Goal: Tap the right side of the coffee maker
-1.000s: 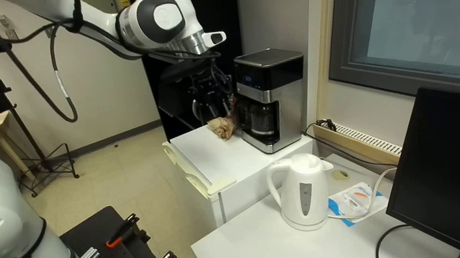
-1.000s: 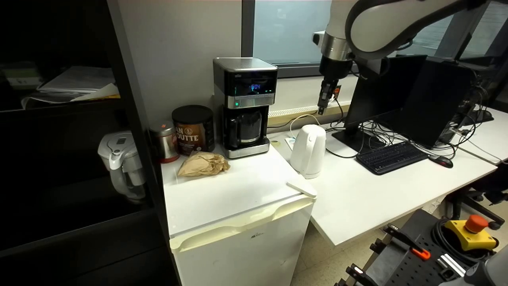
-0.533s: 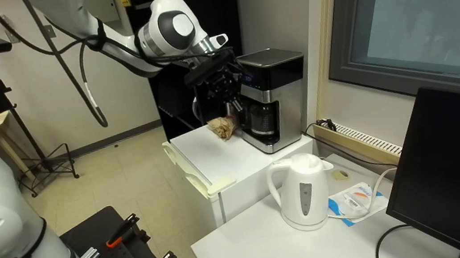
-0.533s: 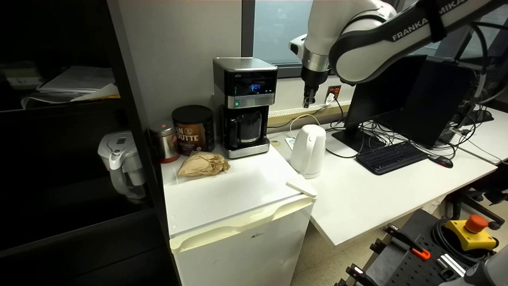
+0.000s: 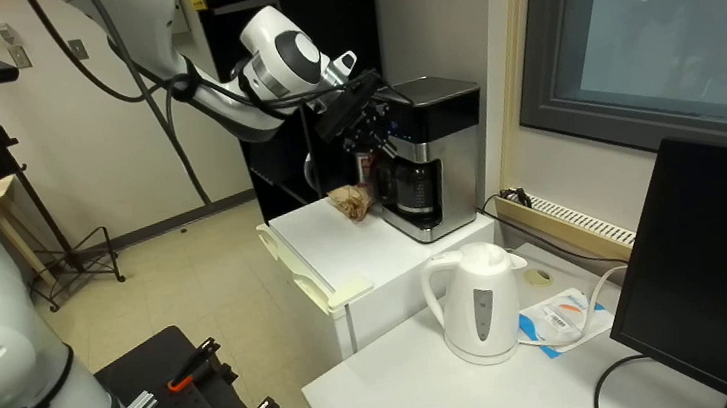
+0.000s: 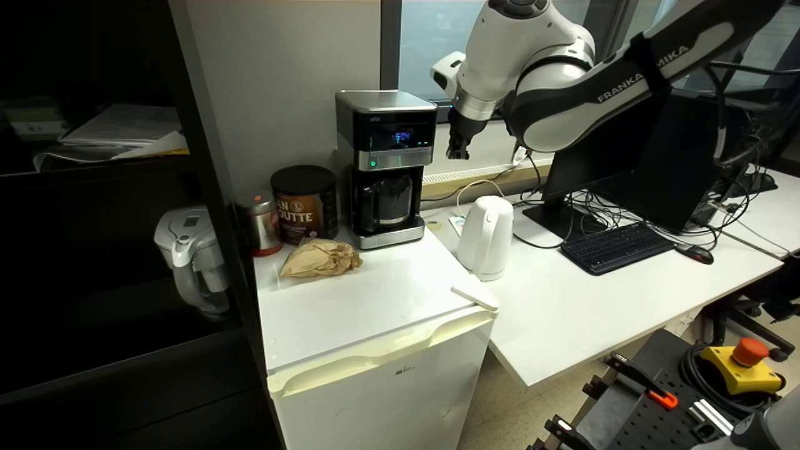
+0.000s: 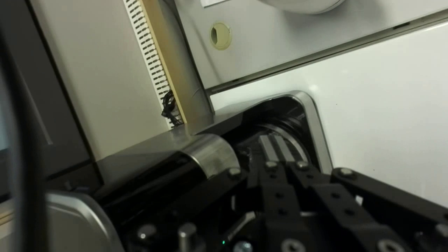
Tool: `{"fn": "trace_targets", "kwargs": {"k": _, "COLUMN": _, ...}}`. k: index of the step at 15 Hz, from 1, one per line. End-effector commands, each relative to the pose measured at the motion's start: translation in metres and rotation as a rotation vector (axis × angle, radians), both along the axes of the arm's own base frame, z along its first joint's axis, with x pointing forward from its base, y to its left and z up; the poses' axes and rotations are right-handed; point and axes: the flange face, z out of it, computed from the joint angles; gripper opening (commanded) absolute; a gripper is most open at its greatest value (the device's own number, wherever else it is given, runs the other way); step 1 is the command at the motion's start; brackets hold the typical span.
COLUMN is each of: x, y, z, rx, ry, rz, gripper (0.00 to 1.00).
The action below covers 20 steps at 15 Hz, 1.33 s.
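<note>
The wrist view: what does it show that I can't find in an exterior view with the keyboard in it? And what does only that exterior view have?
Only the wrist view shows the silver side panel of the coffee maker, the side facing the desk; in that exterior view it is turned away.

Only in an exterior view can you find the keyboard, the mouse, the paper bag and the brown can.

Both show the coffee maker, the claw and the round cover in the desk.
</note>
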Motion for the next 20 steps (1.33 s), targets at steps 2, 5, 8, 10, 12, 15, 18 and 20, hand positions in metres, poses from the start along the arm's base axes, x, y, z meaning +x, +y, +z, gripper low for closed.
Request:
{"fn": "trace_targets", "kwargs": {"k": 2, "x": 0.024, "y": 0.007, "z": -0.006, "rx": 0.021, "ry": -0.09, "rz": 0.054, "gripper": 0.03}}
{"fn": "trace_targets", "kwargs": {"k": 5, "x": 0.036, "y": 0.01, "z": -0.012, "rx": 0.048, "ry": -0.125, "rz": 0.077, "gripper": 0.03}}
{"fn": "trace_targets", "kwargs": {"k": 8, "x": 0.047, "y": 0.011, "z": -0.017, "rx": 0.07, "ry": -0.143, "rz": 0.087, "gripper": 0.03}}
{"fn": "trace_targets", "kwargs": {"k": 10, "x": 0.054, "y": 0.011, "z": -0.02, "rx": 0.082, "ry": -0.156, "rz": 0.095, "gripper": 0.03}}
{"fn": "trace_targets", "kwargs": {"k": 12, "x": 0.06, "y": 0.011, "z": -0.022, "rx": 0.092, "ry": -0.165, "rz": 0.104, "gripper": 0.03}}
{"fn": "trace_targets", "kwargs": {"k": 15, "x": 0.061, "y": 0.013, "z": -0.022, "rx": 0.096, "ry": -0.175, "rz": 0.116, "gripper": 0.03}}
{"fn": "trace_targets", "kwargs": {"k": 18, "x": 0.052, "y": 0.016, "z": -0.024, "rx": 0.092, "ry": -0.164, "rz": 0.131, "gripper": 0.03}}
{"fn": "trace_targets", "kwargs": {"k": 20, "x": 0.044, "y": 0.019, "z": -0.029, "rx": 0.096, "ry": -0.138, "rz": 0.124, "gripper": 0.03}}
